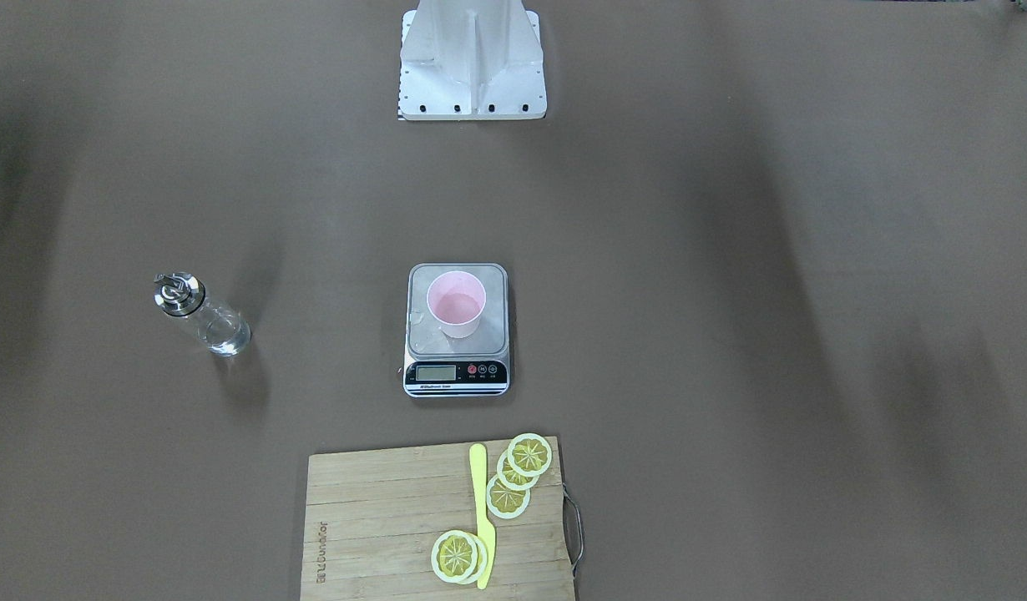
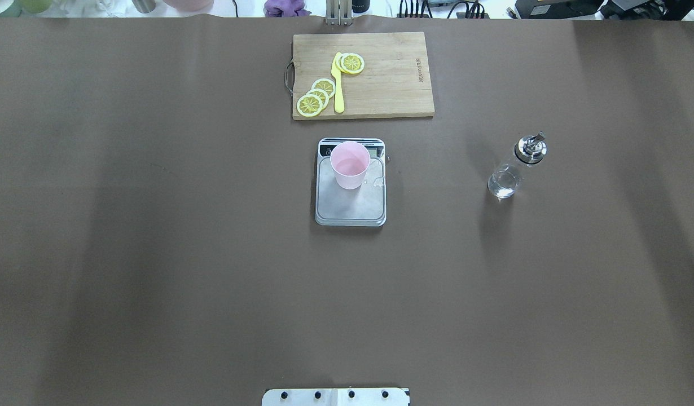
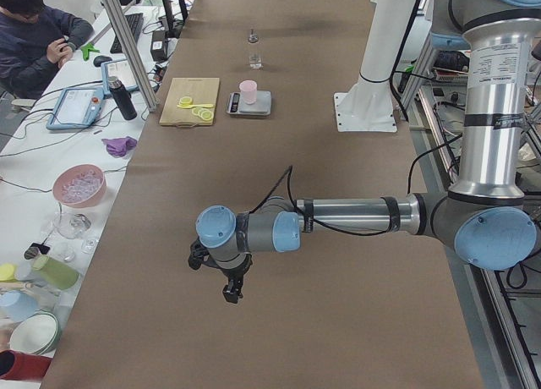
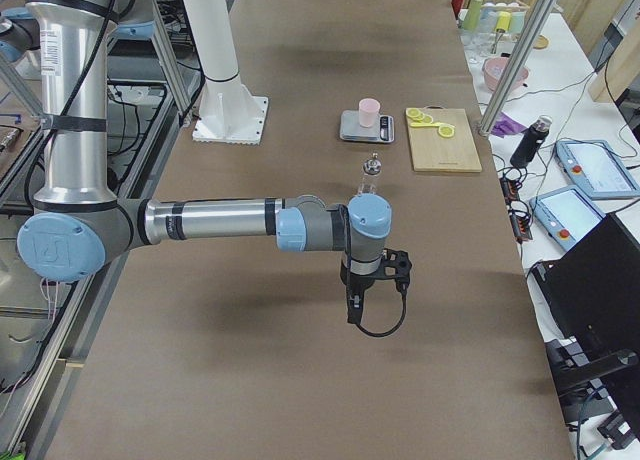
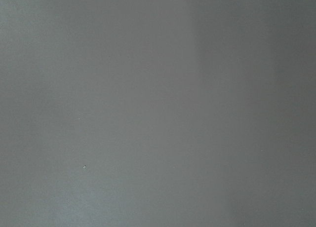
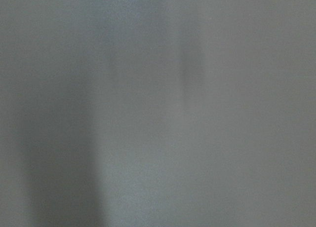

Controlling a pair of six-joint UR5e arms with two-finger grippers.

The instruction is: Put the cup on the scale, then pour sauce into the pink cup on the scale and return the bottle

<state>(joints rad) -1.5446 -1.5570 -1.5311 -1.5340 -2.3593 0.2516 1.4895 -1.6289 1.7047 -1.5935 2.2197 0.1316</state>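
The pink cup (image 1: pixel 456 303) stands upright on the scale (image 1: pixel 495 335), toward its display end; both also show in the overhead view, the cup (image 2: pixel 350 163) on the scale (image 2: pixel 350 207). A small wet patch lies on the platform beside the cup. The clear glass bottle (image 2: pixel 513 169) with its metal spout stands upright on the table on my right side, well apart from the scale. A little clear sauce shows at its bottom. My left gripper (image 3: pixel 230 292) and right gripper (image 4: pixel 355 310) hang over bare table, far from these things. I cannot tell whether either is open or shut.
A wooden cutting board (image 2: pixel 381 79) with lemon slices (image 2: pixel 316 96) and a yellow knife (image 2: pixel 338 84) lies just beyond the scale. The robot's base (image 1: pixel 472 63) stands at the near edge. Both wrist views show only brown table surface. An operator and clutter are on a side desk (image 3: pixel 51 110).
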